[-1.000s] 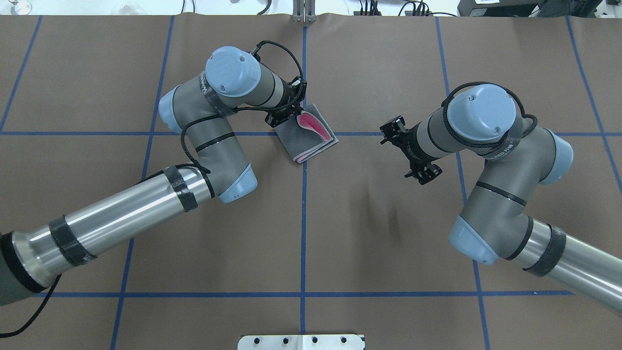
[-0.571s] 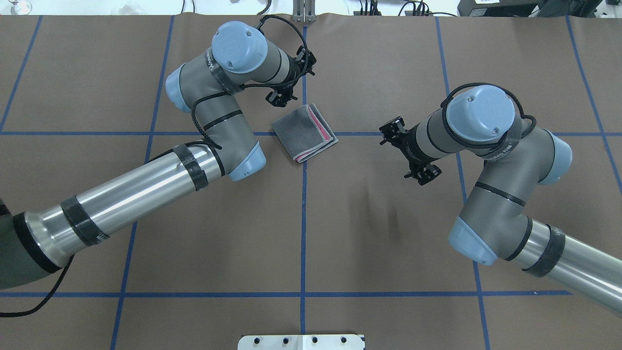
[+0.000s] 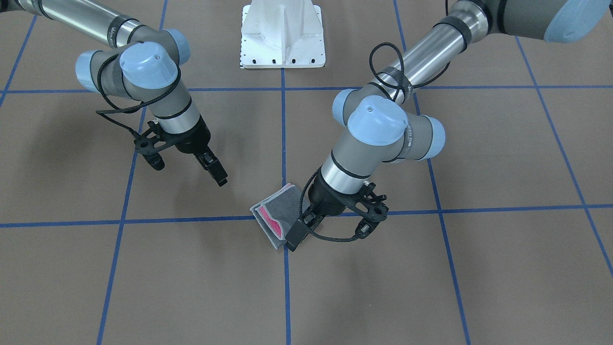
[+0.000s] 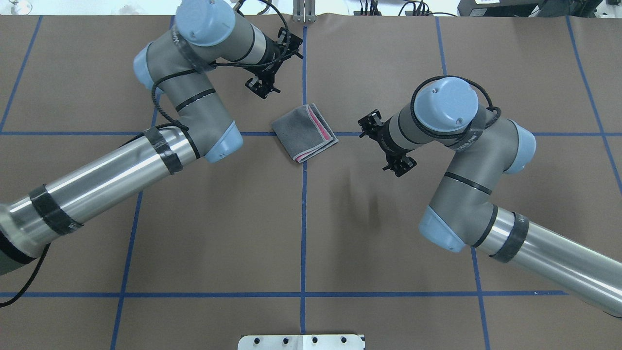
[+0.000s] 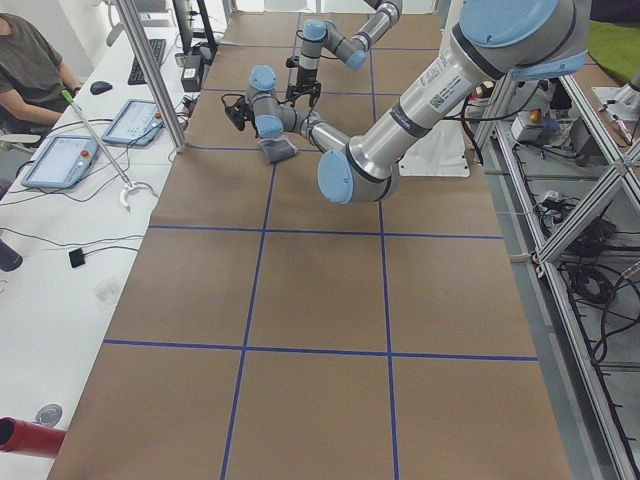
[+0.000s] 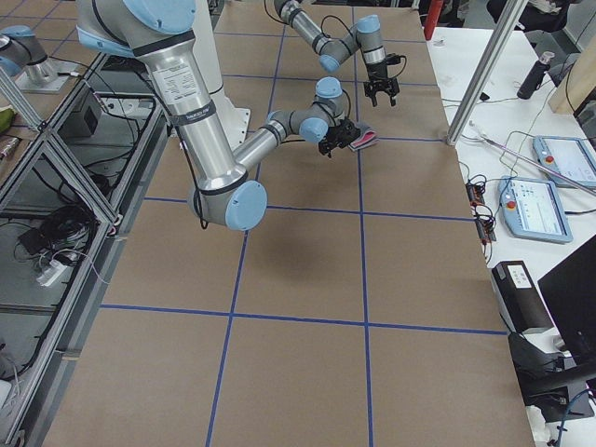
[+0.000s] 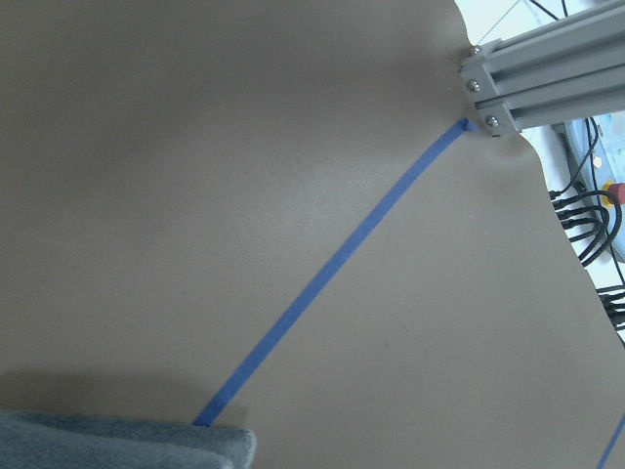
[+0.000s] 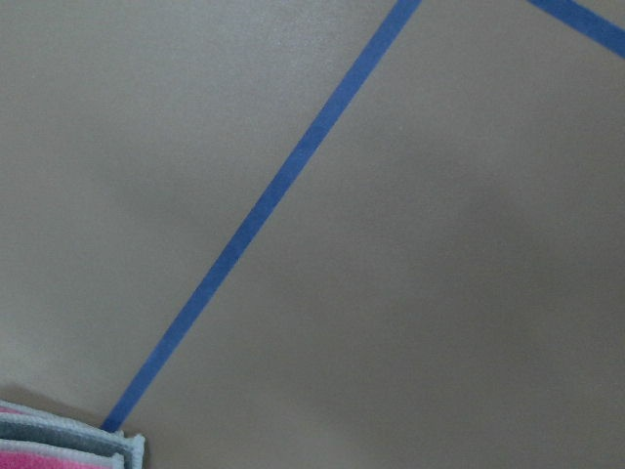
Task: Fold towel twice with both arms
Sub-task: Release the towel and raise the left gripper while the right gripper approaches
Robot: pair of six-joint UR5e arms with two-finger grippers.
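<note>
1. The brown table (image 4: 340, 233), crossed by blue tape lines, carries everything.
2. The left arm (image 4: 97, 180) reaches to the far left, and the right arm (image 4: 559, 262) bends in from the near right.
3. The towel (image 4: 302, 131) lies folded on a tape crossing, grey side up with a pink strip showing.
4. The left claw (image 4: 262, 87) hangs released just beyond the towel. The right claw (image 4: 399, 167), also released, hangs to its right. Neither touches it.

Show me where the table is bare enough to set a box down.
Bare: the brown paper-covered table between the silver-grey left arm and right arm, from the folded grey-and-pink terry towel back to the white base plate; also the far corners outside both elbows. Crowded: beside the towel, at both wrists.
</note>
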